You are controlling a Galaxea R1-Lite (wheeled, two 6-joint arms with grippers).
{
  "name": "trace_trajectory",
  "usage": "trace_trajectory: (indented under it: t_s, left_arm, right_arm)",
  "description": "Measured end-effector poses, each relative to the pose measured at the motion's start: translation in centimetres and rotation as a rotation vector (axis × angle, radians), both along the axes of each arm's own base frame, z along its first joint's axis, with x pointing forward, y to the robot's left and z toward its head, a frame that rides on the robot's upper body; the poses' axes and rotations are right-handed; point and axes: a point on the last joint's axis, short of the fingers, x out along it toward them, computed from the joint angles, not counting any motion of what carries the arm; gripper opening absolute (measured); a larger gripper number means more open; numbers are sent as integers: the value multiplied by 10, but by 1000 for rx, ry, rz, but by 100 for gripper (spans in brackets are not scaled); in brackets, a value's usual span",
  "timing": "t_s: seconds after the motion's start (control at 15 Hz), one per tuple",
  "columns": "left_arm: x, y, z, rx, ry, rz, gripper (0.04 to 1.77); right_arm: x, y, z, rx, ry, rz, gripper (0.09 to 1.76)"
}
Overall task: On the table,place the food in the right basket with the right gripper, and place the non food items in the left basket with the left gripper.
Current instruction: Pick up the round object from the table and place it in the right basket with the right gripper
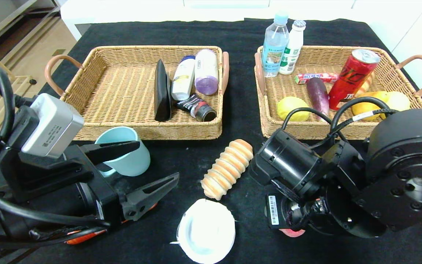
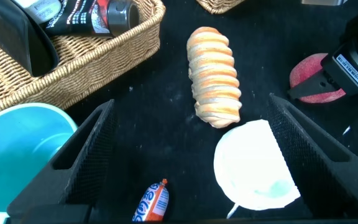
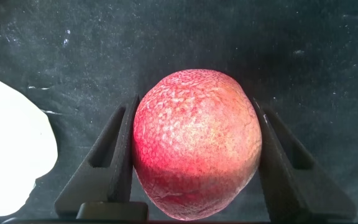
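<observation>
My right gripper (image 3: 196, 106) is shut on a red, rough-skinned fruit (image 3: 197, 149), one finger on each side; in the head view only the fruit's edge (image 1: 292, 232) shows under the right arm at the front of the table. My left gripper (image 1: 158, 160) is open and empty above the black cloth. Between its fingers in the left wrist view (image 2: 190, 121) lie a ridged bread roll (image 2: 214, 74), a white round lid (image 2: 253, 165) and an orange sausage packet (image 2: 152, 202). A light blue cup (image 1: 125, 150) stands beside the left gripper, in front of the left basket (image 1: 123, 49).
The left basket holds a black case (image 1: 162, 90), two bottles and a black tube. The right basket (image 1: 343, 49) holds a red can (image 1: 352, 79), two drink bottles, a candy bar, an eggplant, a lemon and yellow fruit. The bread roll (image 1: 227, 168) and lid (image 1: 206, 231) lie between the arms.
</observation>
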Motion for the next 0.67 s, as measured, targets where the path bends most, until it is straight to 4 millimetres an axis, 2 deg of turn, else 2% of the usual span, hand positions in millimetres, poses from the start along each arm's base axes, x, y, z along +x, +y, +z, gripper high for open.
trace_trajectory:
  t_s: [0.4, 0.67]
  left_arm:
    - [0, 0, -1, 12, -5, -2, 172]
    - [0, 0, 0, 11, -6, -1, 172]
  right_arm:
    - [0, 0, -2, -6, 4, 0, 117]
    - [-2, -3, 4, 1, -6, 2, 116]
